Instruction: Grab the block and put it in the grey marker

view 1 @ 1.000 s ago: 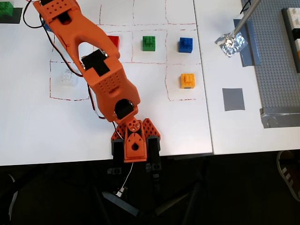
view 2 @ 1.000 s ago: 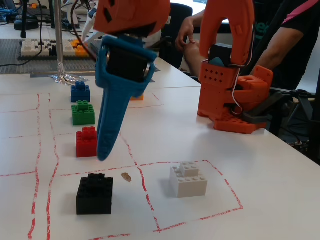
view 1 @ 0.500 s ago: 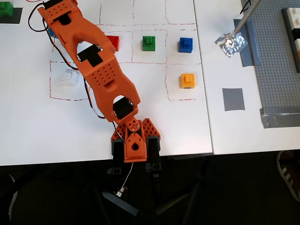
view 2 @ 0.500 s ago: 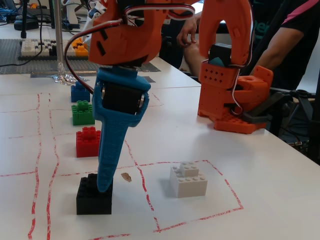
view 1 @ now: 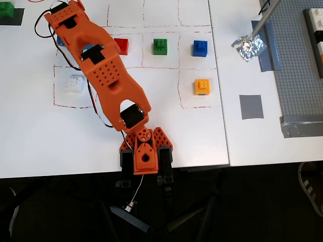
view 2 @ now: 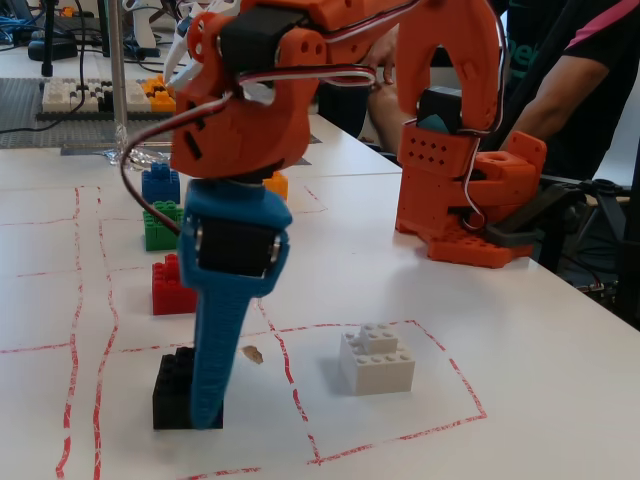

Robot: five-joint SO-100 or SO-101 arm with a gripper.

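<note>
So that the block (view 2: 178, 390) can be grabbed, the pincer (view 2: 205, 415) is set low against it, left of the white brick (view 2: 377, 358); whether it is shut cannot be told.

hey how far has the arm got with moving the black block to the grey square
Nothing delivered yet. In hand: the end effector is down at the black block, which sits on the table; no closed grip shows. Left: gripping (if not yet done), lifting and carrying it to the empty grey square.

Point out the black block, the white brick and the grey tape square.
black block (view 2: 170, 392): fixed view, its left side face.
white brick (view 2: 377, 358): fixed view, its front face.
grey tape square (view 1: 251, 107): overhead view, its centre.
</note>
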